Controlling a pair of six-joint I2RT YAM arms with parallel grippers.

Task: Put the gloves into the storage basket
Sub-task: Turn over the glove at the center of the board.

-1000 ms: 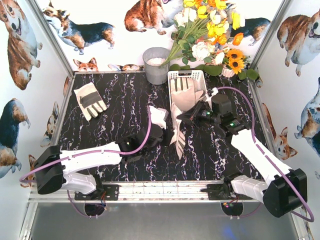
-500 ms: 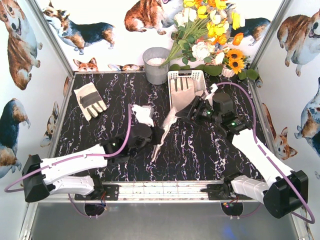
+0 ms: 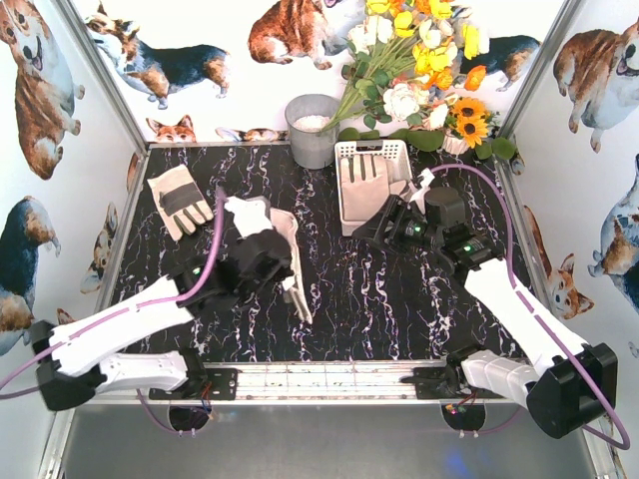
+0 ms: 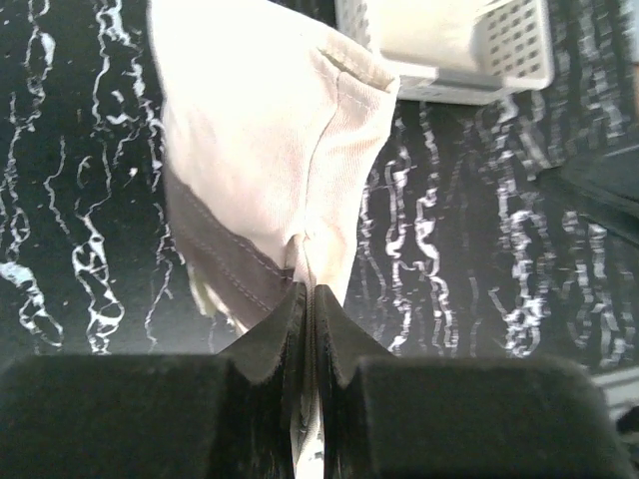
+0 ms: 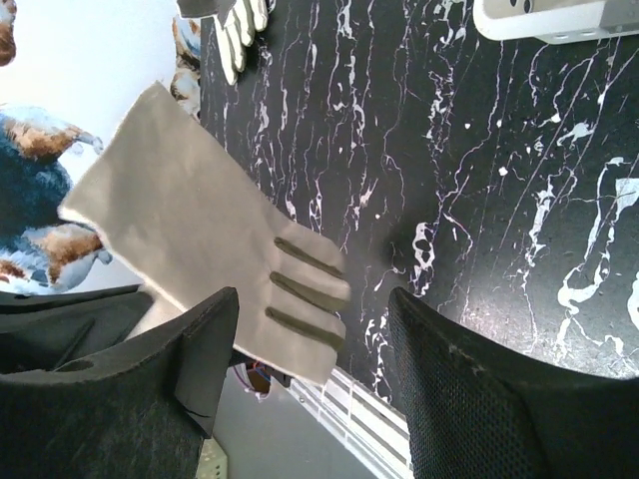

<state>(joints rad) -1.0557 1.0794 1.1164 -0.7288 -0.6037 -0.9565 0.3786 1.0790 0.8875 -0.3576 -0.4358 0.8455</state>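
Glove (image 4: 262,150), left of storage basket (image 3: 341,190): pinched by one fold in my left gripper (image 4: 308,295); right gripper (image 5: 312,299) spread, empty. Risk: fold slips out.

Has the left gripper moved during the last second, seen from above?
Yes. The left gripper, shut on a glove, moved left, away from the storage basket.

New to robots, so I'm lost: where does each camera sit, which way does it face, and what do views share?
Top external: above and behind the arms, looking down at the table, showing both arms, left gripper and right gripper.
Left wrist: on the left arm, facing along its shut fingers at the pinched glove.
Right wrist: on the right arm, facing the table between its open fingers.
Shared: both wrist views show that glove and the storage basket.
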